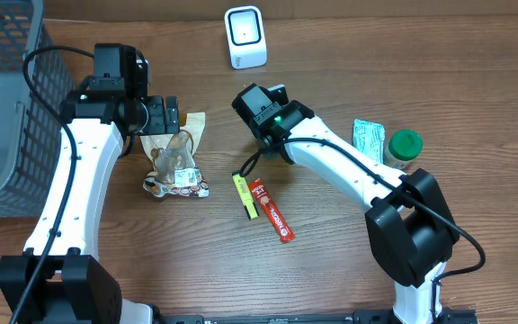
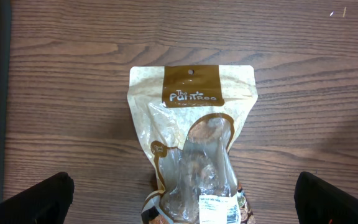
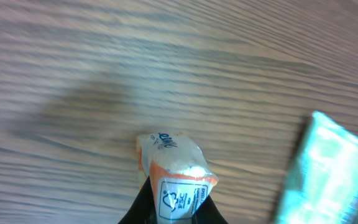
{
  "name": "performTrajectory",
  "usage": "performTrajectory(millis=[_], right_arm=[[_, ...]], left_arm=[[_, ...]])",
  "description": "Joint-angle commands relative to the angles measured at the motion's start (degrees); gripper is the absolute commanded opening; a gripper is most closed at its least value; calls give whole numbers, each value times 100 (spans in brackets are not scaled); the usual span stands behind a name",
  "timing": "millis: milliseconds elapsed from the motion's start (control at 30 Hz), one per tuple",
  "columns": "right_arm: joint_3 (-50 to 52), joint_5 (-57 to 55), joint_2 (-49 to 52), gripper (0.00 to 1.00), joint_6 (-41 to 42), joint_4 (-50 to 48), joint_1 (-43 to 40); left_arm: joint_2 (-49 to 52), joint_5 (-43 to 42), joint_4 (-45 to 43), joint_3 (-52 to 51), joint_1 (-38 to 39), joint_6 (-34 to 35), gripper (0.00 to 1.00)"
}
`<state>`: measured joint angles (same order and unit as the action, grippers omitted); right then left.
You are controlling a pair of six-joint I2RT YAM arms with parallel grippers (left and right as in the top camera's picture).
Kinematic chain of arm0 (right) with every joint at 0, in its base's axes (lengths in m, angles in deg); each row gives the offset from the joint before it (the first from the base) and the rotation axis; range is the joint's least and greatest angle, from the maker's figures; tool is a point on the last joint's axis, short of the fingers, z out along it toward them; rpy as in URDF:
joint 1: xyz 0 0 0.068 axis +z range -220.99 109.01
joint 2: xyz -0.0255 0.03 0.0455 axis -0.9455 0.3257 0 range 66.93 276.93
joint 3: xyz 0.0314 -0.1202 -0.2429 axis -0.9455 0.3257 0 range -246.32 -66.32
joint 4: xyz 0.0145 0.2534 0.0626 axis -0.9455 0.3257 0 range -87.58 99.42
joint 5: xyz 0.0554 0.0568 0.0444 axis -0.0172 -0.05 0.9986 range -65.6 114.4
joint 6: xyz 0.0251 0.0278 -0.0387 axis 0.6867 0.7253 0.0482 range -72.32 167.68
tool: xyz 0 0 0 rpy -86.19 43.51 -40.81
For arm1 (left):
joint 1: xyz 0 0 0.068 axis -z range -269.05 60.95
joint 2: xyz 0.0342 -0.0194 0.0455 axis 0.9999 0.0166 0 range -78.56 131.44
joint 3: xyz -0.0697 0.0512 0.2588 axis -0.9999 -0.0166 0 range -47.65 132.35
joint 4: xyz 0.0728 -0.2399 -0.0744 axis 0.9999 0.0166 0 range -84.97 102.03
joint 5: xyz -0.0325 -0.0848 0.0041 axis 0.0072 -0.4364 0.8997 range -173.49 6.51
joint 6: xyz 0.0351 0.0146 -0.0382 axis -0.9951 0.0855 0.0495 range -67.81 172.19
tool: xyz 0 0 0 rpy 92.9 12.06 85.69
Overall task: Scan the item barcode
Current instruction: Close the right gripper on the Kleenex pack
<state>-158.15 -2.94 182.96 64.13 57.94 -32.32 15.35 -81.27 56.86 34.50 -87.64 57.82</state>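
My right gripper (image 3: 173,214) is shut on a small white packet with an orange band (image 3: 174,167), which sticks out past the fingertips over the wood. The view is blurred by motion. From overhead the right gripper (image 1: 257,110) hangs just below the white scanner (image 1: 245,36), and the packet is hidden under it. My left gripper (image 2: 185,208) stands wide open over a brown-and-clear snack pouch (image 2: 192,137), its fingers (image 2: 36,199) well clear of both sides. A barcode label (image 2: 219,210) shows on the pouch's lower end. From overhead the left gripper (image 1: 165,117) is at the pouch's (image 1: 176,164) top end.
A yellow stick (image 1: 245,196) and a red stick (image 1: 271,210) lie mid-table. A teal packet (image 1: 368,139) and a green-lidded jar (image 1: 403,148) sit at the right; the teal packet (image 3: 328,168) also shows in the right wrist view. A dark mesh basket (image 1: 7,108) stands at the left edge.
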Motion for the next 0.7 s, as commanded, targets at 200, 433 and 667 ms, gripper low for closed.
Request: performTrajectory(millis=[200,433,667], right_arm=[[498,-533,-105,5,-59,-203,9],[1327,-619,-105,18,24,-1010,-164],[1375,345,-105,41,24,-1193,-179]], left_arm=[[17,31,-4,98,11,-28,100],[17,31,-4,98,11,-28,100],[17,31,-4,98,11,-28,100]])
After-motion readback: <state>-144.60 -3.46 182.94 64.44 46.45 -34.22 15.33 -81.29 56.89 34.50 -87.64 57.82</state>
